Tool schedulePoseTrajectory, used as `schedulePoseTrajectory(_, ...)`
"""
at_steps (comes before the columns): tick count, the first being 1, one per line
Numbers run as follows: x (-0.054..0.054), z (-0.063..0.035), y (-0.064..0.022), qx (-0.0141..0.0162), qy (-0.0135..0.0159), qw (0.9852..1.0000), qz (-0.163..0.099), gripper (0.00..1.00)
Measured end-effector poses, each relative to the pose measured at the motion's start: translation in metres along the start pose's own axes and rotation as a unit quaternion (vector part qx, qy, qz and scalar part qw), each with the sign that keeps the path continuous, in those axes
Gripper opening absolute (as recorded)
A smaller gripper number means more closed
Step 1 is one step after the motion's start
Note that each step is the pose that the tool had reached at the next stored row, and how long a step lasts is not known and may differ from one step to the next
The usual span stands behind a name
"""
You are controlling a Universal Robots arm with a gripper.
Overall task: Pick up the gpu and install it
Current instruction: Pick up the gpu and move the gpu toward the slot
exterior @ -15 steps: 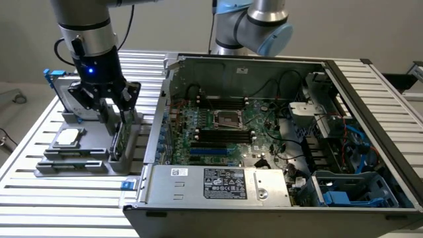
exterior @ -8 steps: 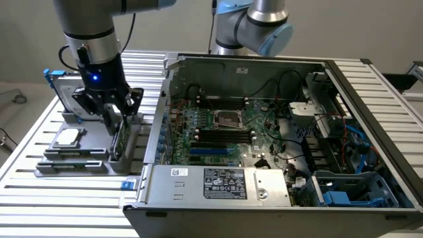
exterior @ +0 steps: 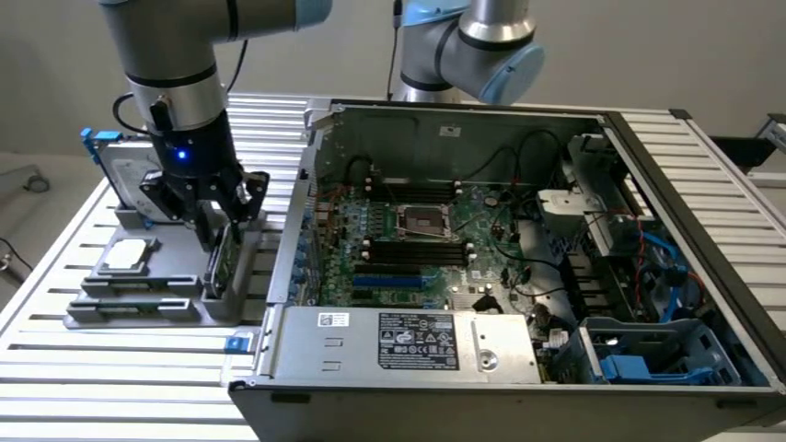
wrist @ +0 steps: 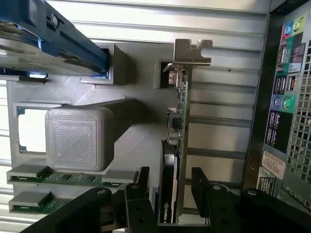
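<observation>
The gpu (wrist: 177,121) is stood on edge in a grey holder (wrist: 141,136) on the slatted surface (exterior: 74,368), just beside the open PC case (exterior: 737,304) (to the exterior view's left of it), w/ its silver bracket at the end away from the tool. The tool (wrist: 171,177) is positioned over the card w/ jaws spread wide, one finger either side & a small gap seen at each, so nothing is gripped. A hard drive (exterior: 123,166) & processor chip (exterior: 129,256) are also kept in the holder, near the gpu.
</observation>
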State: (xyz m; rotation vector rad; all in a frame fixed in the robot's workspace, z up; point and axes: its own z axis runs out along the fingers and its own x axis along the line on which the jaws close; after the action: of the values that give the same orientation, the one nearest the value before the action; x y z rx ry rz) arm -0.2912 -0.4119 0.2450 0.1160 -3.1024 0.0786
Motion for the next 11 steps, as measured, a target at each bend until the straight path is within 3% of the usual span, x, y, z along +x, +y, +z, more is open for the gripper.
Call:
schedulePoseTrajectory(3,0.0001,0.0000,0.0000,0.0000,0.0000,1.0000,0.000,0.48)
schedulePoseTrajectory(4,0.0002,0.0000,0.0000,0.0001,-0.0013,1.0000,0.000,0.48)
schedulePoseTrajectory(5,0.0003,0.0001,0.0001,0.0003,-0.0058,1.0000,0.000,0.48)
schedulePoseTrajectory(7,0.0006,0.0003,0.0001,0.0000,-0.0118,0.9999,0.001,0.48)
schedulePoseTrajectory(11,0.0021,0.0003,0.0001,-0.0006,-0.0122,0.9999,0.002,0.48)
